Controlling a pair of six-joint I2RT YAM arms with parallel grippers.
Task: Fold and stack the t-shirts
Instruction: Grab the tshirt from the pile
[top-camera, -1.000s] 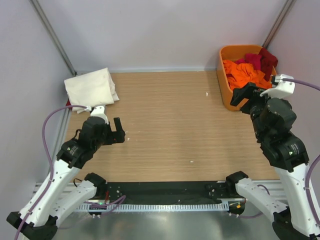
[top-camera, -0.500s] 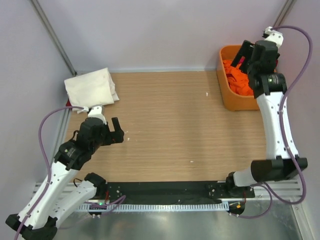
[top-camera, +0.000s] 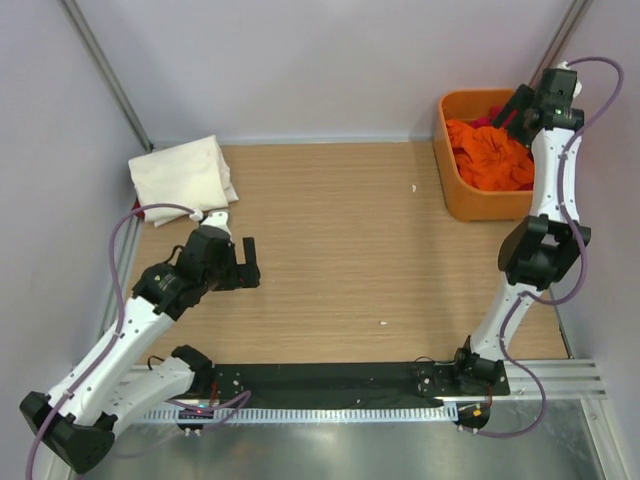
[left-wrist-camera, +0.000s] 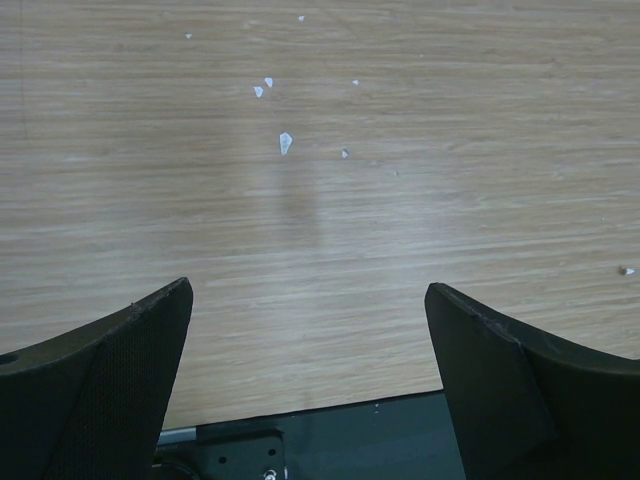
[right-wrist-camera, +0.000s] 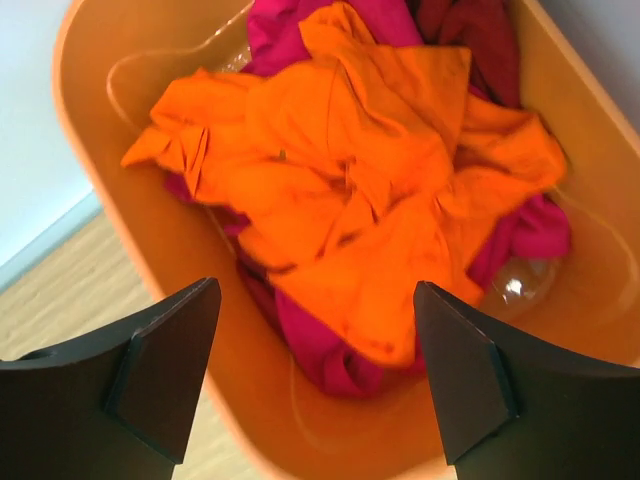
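Observation:
A bright orange t-shirt (top-camera: 495, 160) lies crumpled on top in the orange plastic tub (top-camera: 452, 190) at the back right; it also shows in the right wrist view (right-wrist-camera: 360, 190). Crimson cloth (right-wrist-camera: 340, 350) and dark red cloth (right-wrist-camera: 480, 40) lie under and behind it. A cream-white t-shirt (top-camera: 183, 173) lies folded at the back left. My right gripper (top-camera: 518, 108) is open and empty above the tub (right-wrist-camera: 120, 260), over the shirts (right-wrist-camera: 315, 330). My left gripper (top-camera: 243, 265) is open and empty, low over bare wood at the left (left-wrist-camera: 310, 320).
The wooden table (top-camera: 340, 240) spans the middle. A black strip (top-camera: 330, 380) runs along its near edge, also in the left wrist view (left-wrist-camera: 350, 440). Small white specks (left-wrist-camera: 285, 143) lie on the wood. Grey walls and metal posts (top-camera: 105, 75) enclose the back and sides.
My right arm has swung down and back from beside the tub to above its far right corner. My left gripper has shifted slightly right and towards me.

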